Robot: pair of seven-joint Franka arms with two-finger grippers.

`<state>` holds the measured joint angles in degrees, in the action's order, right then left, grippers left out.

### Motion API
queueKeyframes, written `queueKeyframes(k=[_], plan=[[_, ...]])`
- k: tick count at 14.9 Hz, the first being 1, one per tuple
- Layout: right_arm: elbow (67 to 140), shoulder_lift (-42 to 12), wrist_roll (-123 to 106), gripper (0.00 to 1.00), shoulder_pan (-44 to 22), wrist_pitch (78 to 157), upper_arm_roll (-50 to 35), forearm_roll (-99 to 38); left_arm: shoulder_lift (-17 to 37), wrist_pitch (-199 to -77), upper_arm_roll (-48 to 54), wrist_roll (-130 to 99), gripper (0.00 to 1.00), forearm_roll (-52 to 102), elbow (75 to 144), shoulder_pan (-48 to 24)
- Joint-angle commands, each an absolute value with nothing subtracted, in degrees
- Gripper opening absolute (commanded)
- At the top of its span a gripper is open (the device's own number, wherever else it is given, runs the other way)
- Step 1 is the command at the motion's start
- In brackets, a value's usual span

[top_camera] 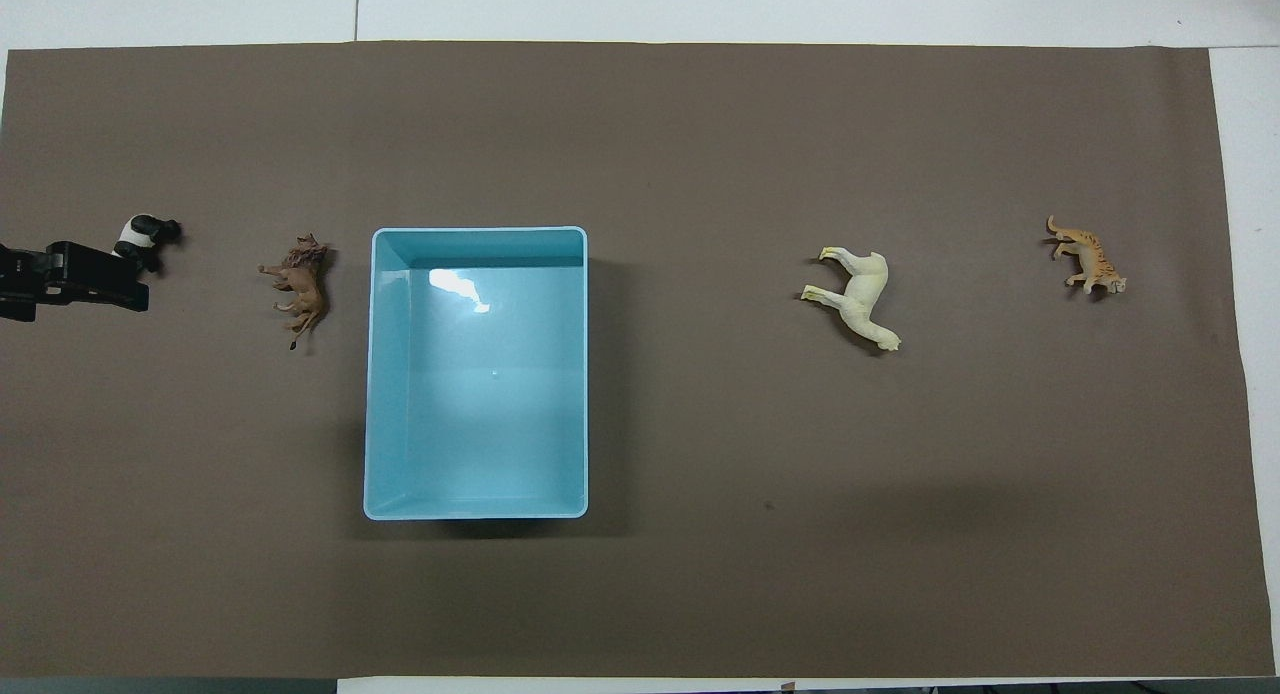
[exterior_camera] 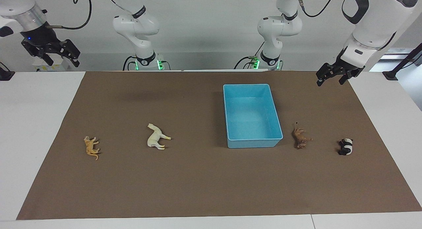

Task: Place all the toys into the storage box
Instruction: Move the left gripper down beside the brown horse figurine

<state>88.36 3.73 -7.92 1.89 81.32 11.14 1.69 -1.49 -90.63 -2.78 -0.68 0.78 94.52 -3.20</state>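
Observation:
The light blue storage box [exterior_camera: 227, 116] stands empty on the brown mat; it also shows in the overhead view [top_camera: 372, 374]. All four toys lie on their sides on the mat. The tiger [exterior_camera: 91, 147] [top_camera: 1088, 259] and the horse [exterior_camera: 156, 137] [top_camera: 860, 296] lie toward the right arm's end. The lion [exterior_camera: 300, 138] [top_camera: 300, 289] lies beside the box, and the panda [exterior_camera: 345, 146] [top_camera: 145, 236] lies toward the left arm's end. My left gripper [exterior_camera: 330, 81] [top_camera: 135, 279] is open and empty, raised above the mat's edge. My right gripper [exterior_camera: 62, 60] is open and empty, raised off the mat's corner.
The brown mat [exterior_camera: 197, 176] covers most of the white table [exterior_camera: 29, 123]. Both arm bases stand at the robots' edge of the table. Nothing else lies on the mat.

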Motion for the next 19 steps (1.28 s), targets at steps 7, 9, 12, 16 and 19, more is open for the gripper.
queueKeyframes(k=[7,9,12,16,19], plan=[[88.3,4.2,-7.0,1.00,2.3,80.0,10.9,2.4,-2.5,-91.0,-2.6,-0.7,1.00,0.1,95.2,-3.0],[88.3,4.1,-6.9,1.00,2.4,79.9,10.9,2.4,-2.6,-89.7,-2.6,-0.6,1.00,0.1,95.4,-3.3],[89.2,4.7,-8.1,1.00,4.0,79.8,11.6,2.7,-4.0,-95.8,-2.6,-0.1,1.00,0.1,99.2,-3.0],[99.7,7.7,-14.2,1.00,4.3,90.2,11.6,2.8,-4.5,-111.2,-2.6,0.0,1.00,0.1,109.3,-3.1],[105.8,5.2,-16.2,1.00,3.6,99.0,11.5,2.8,1.8,-118.7,-2.6,0.0,1.00,0.1,110.5,-3.3]])
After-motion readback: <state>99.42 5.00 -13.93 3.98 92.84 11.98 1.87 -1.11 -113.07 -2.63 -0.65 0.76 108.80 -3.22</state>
